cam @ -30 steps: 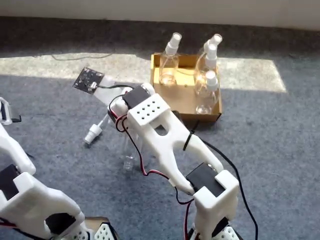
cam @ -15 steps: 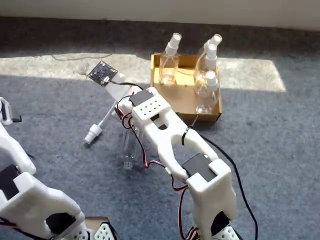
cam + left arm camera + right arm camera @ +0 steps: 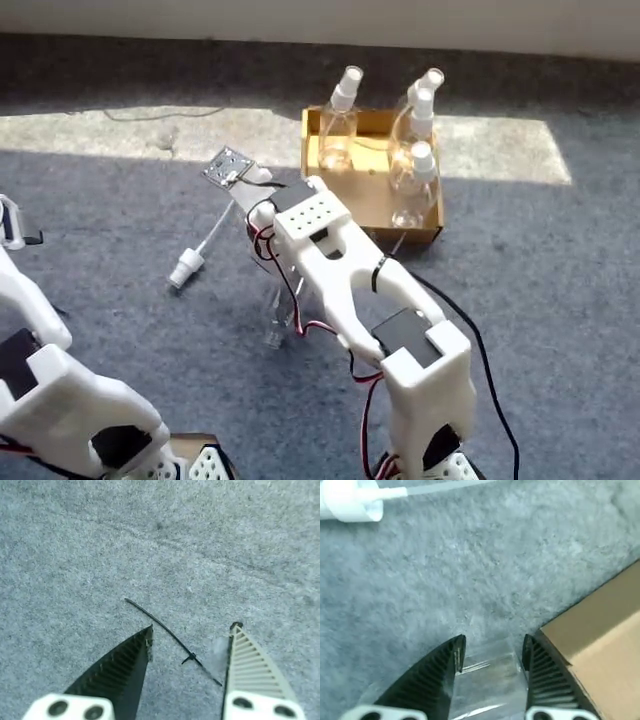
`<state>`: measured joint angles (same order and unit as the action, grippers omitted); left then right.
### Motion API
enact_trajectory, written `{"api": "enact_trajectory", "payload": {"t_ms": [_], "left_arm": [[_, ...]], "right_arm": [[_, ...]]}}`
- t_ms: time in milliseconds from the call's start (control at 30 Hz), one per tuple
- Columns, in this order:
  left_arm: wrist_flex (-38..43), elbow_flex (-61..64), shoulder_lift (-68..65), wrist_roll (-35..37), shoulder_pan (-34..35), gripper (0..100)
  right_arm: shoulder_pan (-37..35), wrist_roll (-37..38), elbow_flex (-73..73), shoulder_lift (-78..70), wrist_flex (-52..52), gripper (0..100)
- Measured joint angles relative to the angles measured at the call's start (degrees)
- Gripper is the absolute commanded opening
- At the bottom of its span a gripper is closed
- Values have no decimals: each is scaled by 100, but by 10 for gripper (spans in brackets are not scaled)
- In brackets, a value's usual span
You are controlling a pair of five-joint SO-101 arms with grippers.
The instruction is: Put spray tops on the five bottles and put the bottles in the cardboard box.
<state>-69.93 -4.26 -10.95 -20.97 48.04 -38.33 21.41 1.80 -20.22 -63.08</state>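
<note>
Grasping of a clear bottle [image 3: 490, 680] by the right gripper [image 3: 493, 640] is shown in the right wrist view: both dark fingers are closed against opposite sides of the bottle, w/ grey carpet [image 3: 470, 570] seen beyond the tips. In the high view the bottle [image 3: 277, 318] is seen under the right arm [image 3: 335, 265], lying nearly flat on its side, neck toward the near side. Whether the base touches cannot be told, as it is hidden by the arm.

A loose spray top [image 3: 186, 268] is laid on the carpet near the bottle, on the side away from the cardboard box [image 3: 420, 235], w/ its dip tube [image 3: 208, 240] pointed toward the arm. In the right wrist view the same top [image 3: 350, 502] is seen beyond the fingertips, apart from them, and a box corner [image 3: 590, 645] is seen just beside one finger.

Capped bottles [image 3: 412, 180] are stood upright inside the box; at least three are counted.

The left arm [image 3: 60, 400] is placed at the near-left edge, well apart from the box. The left gripper [image 3: 192, 627] is held released, fingers spread apart above the carpet, where a black cable tie [image 3: 165, 630] is laid btw. the tips.
</note>
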Motion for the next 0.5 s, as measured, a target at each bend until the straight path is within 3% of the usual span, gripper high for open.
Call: {"api": "enact_trajectory", "payload": {"t_ms": [267,500], "left_arm": [[0,0,0,0,0,235],[0,0,0,0,0,235]], "right_arm": [[-70,0,-2453,1609,1020,152],[642,0,-3842,2919,1310,152]]}}
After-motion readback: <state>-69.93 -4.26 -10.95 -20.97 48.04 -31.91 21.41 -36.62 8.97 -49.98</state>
